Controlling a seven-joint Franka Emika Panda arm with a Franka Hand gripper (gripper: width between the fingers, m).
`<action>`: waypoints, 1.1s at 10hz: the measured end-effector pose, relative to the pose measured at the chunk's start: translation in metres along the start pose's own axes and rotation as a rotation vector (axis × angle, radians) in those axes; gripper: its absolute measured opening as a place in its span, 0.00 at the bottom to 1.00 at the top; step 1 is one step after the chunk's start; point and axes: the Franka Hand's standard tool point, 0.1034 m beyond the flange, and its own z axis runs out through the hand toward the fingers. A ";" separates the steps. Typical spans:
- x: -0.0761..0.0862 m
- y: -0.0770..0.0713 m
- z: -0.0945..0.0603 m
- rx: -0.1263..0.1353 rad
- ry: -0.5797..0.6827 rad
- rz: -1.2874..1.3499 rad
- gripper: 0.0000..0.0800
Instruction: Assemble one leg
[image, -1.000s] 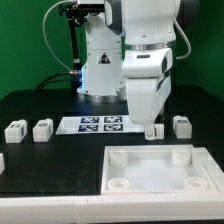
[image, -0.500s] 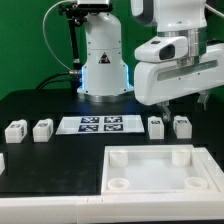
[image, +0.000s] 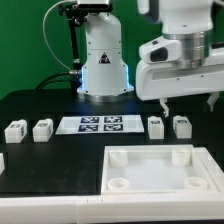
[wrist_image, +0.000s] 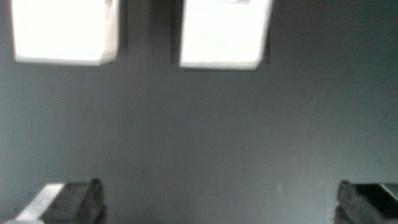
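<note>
Four legs, small white blocks, stand on the black table: two at the exterior view's left (image: 15, 130) (image: 42, 129) and two at its right (image: 156, 126) (image: 182, 125). My gripper (image: 188, 100) hangs above the right pair, open wide and empty, with clear air between it and them. In the wrist view the two right legs (wrist_image: 68, 30) (wrist_image: 226, 33) show as white blocks far from my gripper (wrist_image: 221, 205). Its fingertips (wrist_image: 71, 203) stand wide apart with only bare table between them.
The large white square base (image: 150, 156) with round corner sockets lies at the front of the table. The marker board (image: 103, 124) lies between the two pairs of legs. The robot's white pedestal (image: 103, 65) stands behind. Another white part shows at the left edge (image: 1, 160).
My gripper was low at the right pair of legs a second ago. It has since risen a little and turned, empty. The legs stay on the table.
</note>
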 end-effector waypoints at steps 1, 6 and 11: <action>-0.008 0.003 0.006 -0.005 -0.024 0.001 0.81; -0.009 0.007 0.018 -0.039 -0.498 0.030 0.81; -0.019 0.000 0.027 -0.090 -0.812 0.104 0.81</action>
